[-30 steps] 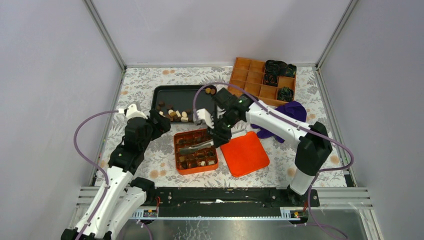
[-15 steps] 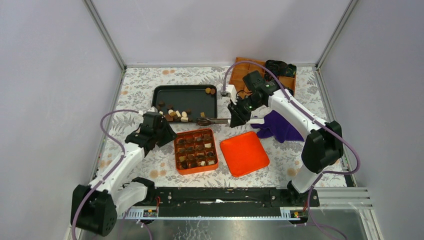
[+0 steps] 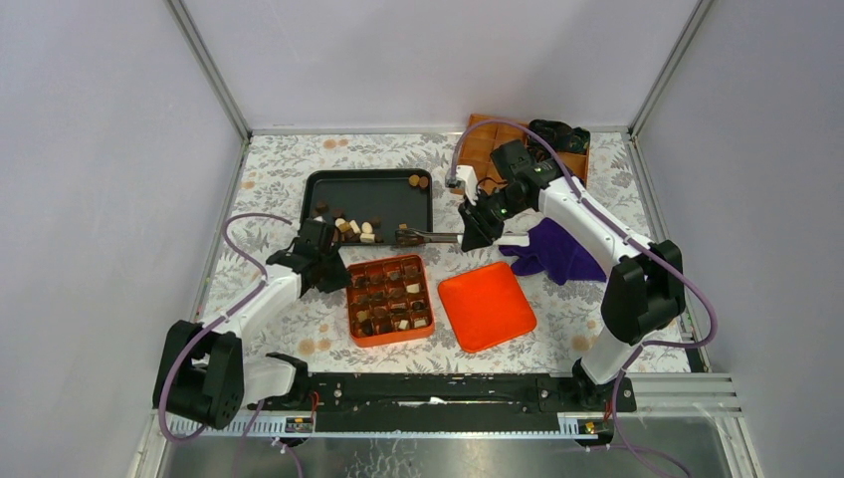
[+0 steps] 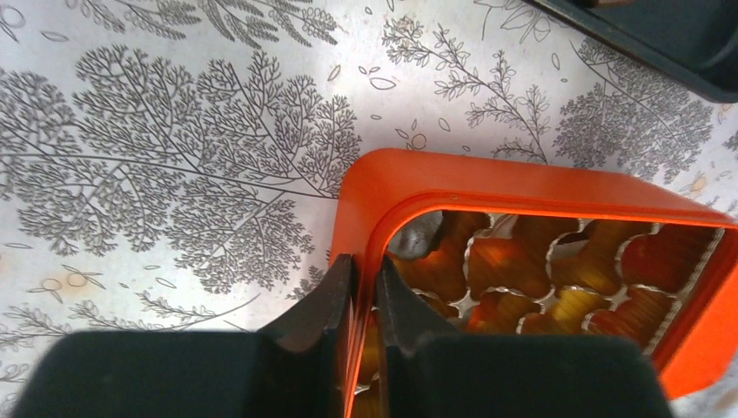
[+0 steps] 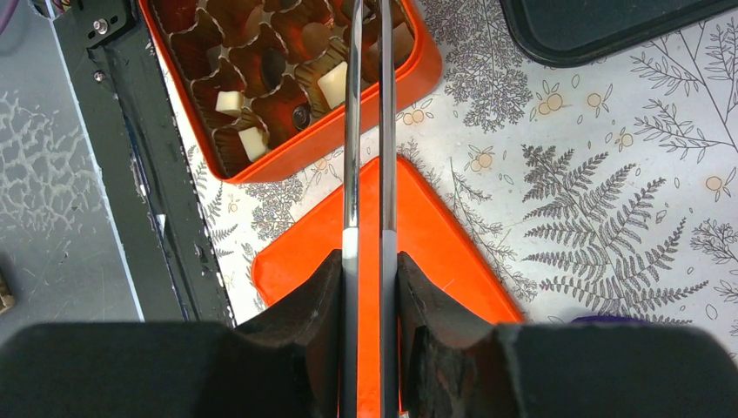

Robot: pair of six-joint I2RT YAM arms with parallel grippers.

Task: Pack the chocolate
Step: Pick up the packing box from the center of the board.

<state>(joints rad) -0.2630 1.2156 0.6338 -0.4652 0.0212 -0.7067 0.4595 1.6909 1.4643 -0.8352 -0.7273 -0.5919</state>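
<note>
On the floral tabletop [image 3: 318, 329], just beyond the arms' bases, an open orange box [image 3: 398, 337] sits with its flat orange lid [image 3: 487, 306] lying just to its right. The box's paper-cupped cells hold chocolate [image 3: 390, 299] in dark brown, light brown and cream, though several cups show bare.

The left end effector [image 4: 364, 266] is clenched on the box's left wall near the far corner, one finger outside the rim and one inside.

Farther back, the right end effector [image 5: 370, 261] grips a pair of slim metal tongs [image 3: 430, 237] by the handle end. The two arms of the tongs are pressed close together and point left. Seen from above, their tips lie near the near right corner of a black tray [image 3: 383, 194], just beyond the box's far wall. Whether the tips carry a piece cannot be told.

More chocolate lies loose on the tray: a cluster of mixed pieces along its near left side, and two light brown rounds apart at its far right corner.

A crumpled purple cloth [image 3: 557, 251] lies right of the tongs, behind the lid and partly under the right arm. At the far right corner stands an orange organiser [image 3: 486, 139] of square cells, with black-and-green bundles [image 3: 557, 134] in its right-hand cells.
</note>
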